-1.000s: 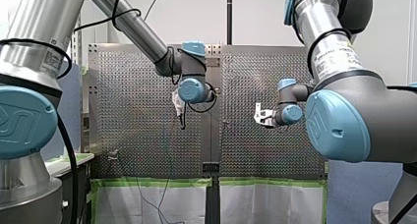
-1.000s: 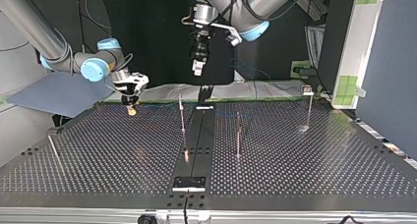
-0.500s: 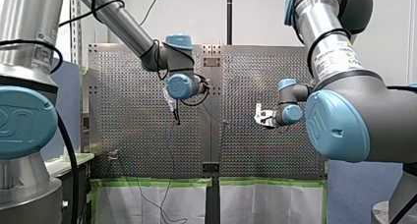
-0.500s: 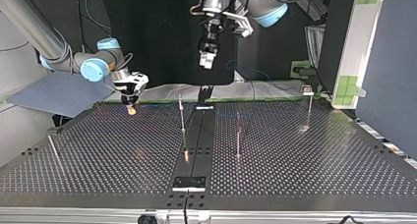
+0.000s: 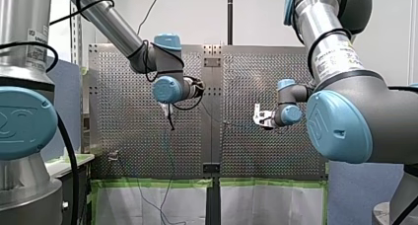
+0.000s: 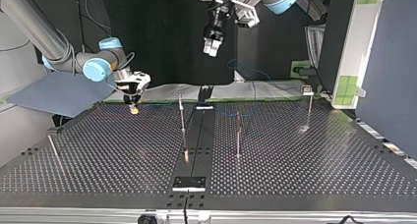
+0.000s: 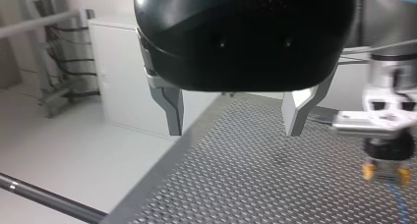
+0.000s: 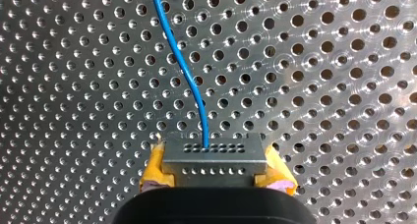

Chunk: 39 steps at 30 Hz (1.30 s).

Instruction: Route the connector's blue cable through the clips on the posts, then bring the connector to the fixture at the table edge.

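Squarely inside right pincer (image 8: 215,170): connector (image 8: 212,155).

connector (image 8: 211,160): grey block, rows of holes | blue cable (image 8: 180,62): plugged in, curving away

Front camera is looking from behind over the table (image 5: 123,136); top camera is facing back across it. Right wrist camera is hugging the connector (image 8: 212,157); left wrist's is catching my right gripper (image 7: 386,174).

My right gripper (image 6: 132,106), yellow-padded, hangs low over the table (image 6: 314,175) by its far edge, at the view's left. My left gripper (image 6: 212,49) hovers high beyond that edge. Thin posts (image 6: 182,113) stand mid-table; a fixture (image 6: 189,183) sits at the near edge.
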### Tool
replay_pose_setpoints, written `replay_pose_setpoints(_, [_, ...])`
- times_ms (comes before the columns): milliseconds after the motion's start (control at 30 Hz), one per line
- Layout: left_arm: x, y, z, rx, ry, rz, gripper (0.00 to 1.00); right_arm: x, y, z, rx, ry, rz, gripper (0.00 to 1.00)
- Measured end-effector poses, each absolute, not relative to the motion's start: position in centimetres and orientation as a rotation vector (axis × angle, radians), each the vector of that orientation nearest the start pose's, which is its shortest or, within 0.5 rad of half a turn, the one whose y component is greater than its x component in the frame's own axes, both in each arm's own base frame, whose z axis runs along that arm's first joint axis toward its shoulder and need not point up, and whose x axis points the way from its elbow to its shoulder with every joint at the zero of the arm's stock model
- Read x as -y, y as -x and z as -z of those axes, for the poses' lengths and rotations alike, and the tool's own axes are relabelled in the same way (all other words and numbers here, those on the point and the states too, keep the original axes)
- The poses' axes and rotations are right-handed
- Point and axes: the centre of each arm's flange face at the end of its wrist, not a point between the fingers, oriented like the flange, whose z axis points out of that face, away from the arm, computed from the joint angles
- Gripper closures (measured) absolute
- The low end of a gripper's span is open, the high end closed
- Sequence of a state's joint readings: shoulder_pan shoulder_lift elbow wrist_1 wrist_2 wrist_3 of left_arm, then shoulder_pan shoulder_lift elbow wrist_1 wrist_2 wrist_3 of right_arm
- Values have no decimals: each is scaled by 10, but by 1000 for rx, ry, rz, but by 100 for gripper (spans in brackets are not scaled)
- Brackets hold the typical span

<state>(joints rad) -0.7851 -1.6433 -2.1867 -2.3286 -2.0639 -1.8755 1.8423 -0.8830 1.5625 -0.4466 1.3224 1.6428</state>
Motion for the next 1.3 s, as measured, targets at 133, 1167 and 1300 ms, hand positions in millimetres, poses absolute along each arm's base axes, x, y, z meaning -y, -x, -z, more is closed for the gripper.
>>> replay_pose_setpoints(133, [360, -236, -243, -1496, 53, 547, 0, 580, -326, -125, 1164, -1750, -1504, 100])
replay_pose_setpoints(1167, [297, -175, -147, -1714, -66, 468, 0, 575, -328, -185, 1188, -1606, -1477, 100])
replay_pose_setpoints(1300, [296, -174, -146, -1716, -67, 468, 0, 573, -329, -207, 1188, -1557, -1485, 100])
